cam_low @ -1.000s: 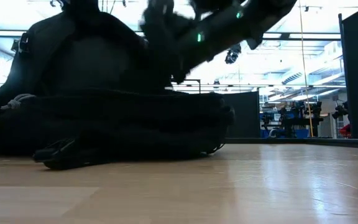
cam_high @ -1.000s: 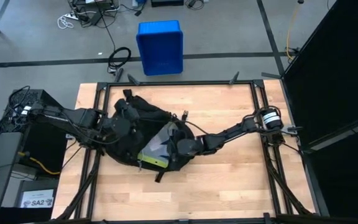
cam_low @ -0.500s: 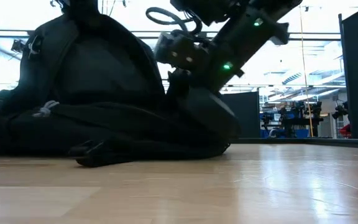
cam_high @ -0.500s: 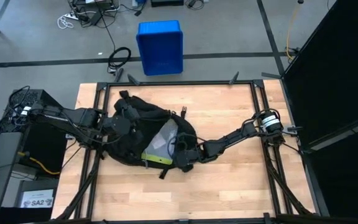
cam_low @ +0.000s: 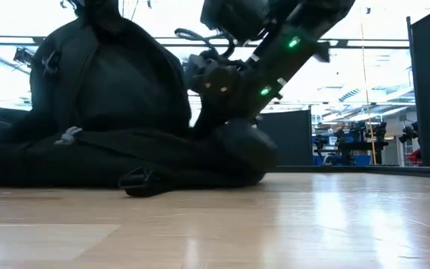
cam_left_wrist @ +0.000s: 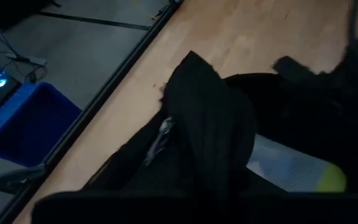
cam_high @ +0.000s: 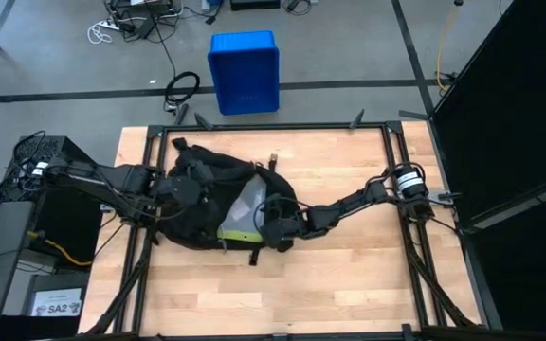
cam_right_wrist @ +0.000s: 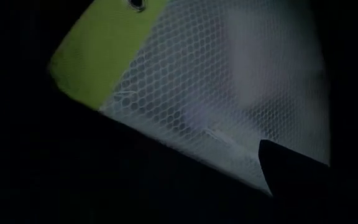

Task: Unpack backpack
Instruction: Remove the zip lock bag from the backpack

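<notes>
The black backpack (cam_high: 202, 194) lies on the wooden table, left of centre, with its main compartment open. A white mesh pouch with a lime-green edge (cam_high: 242, 212) shows inside it. My left gripper (cam_high: 186, 187) is shut on the backpack's upper part and holds that part raised (cam_low: 110, 75). My right gripper (cam_high: 271, 225) is at the opening's right rim and slants down into it. In the right wrist view it stands close over the mesh pouch (cam_right_wrist: 229, 81). One dark finger (cam_right_wrist: 291, 171) shows off to one side, so the gripper looks open. My left gripper holds a raised fold of the backpack's black fabric (cam_left_wrist: 210, 124) at its upper left part, coming from the table's left. The fingers are lost in the dark fabric. That part stands lifted while the backpack's lower half (cam_low: 125, 161) rests on the table. My right gripper reaches into the opening, and I cannot tell whether its fingers touch the pouch or the fabric.
A blue bin (cam_high: 245, 71) stands on the floor beyond the table's far edge. A tall black panel (cam_high: 519, 114) stands to the right. Bare wood (cam_high: 349, 275) lies to the right of the backpack and on its near side.
My right gripper has rolled at the wrist, sunk a little and gone slightly toward the table's left, deeper into the opening. The backpack's near edge has drawn in. A loose strap end has slid along the table. The raised part has stayed up.
</notes>
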